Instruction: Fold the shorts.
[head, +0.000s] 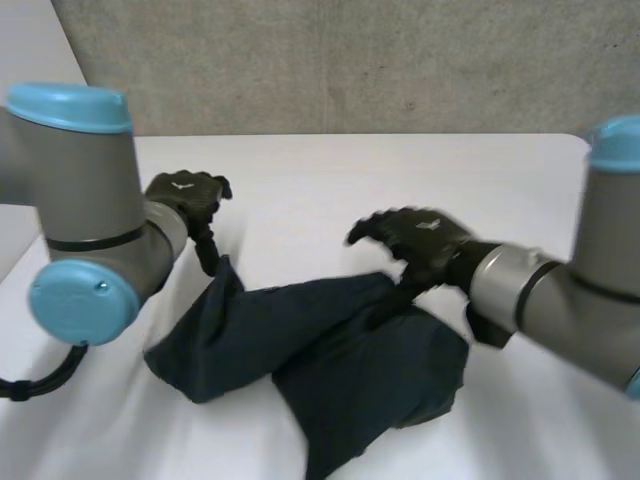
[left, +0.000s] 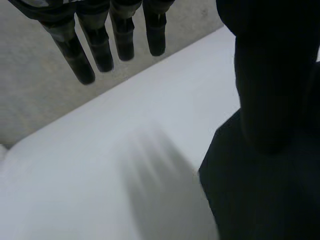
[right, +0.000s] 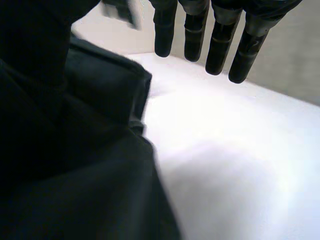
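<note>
The dark navy shorts (head: 330, 360) lie bunched on the white table (head: 300, 190), one part stretching left and one toward the front. My left hand (head: 185, 198) hovers at the cloth's raised left corner, fingers straight, thumb pointing down beside that corner. In the left wrist view its fingers (left: 100, 45) stand clear of the shorts (left: 260, 200). My right hand (head: 420, 240) is above the far edge of the shorts near their middle, thumb reaching down to the cloth. In the right wrist view its fingers (right: 220, 45) are straight and off the shorts (right: 75, 175). Both hands are open.
A grey concrete wall (head: 350, 60) rises behind the table's far edge. Bare white tabletop lies beyond the shorts and to their right. Both grey arms come in low from the sides over the table's near part.
</note>
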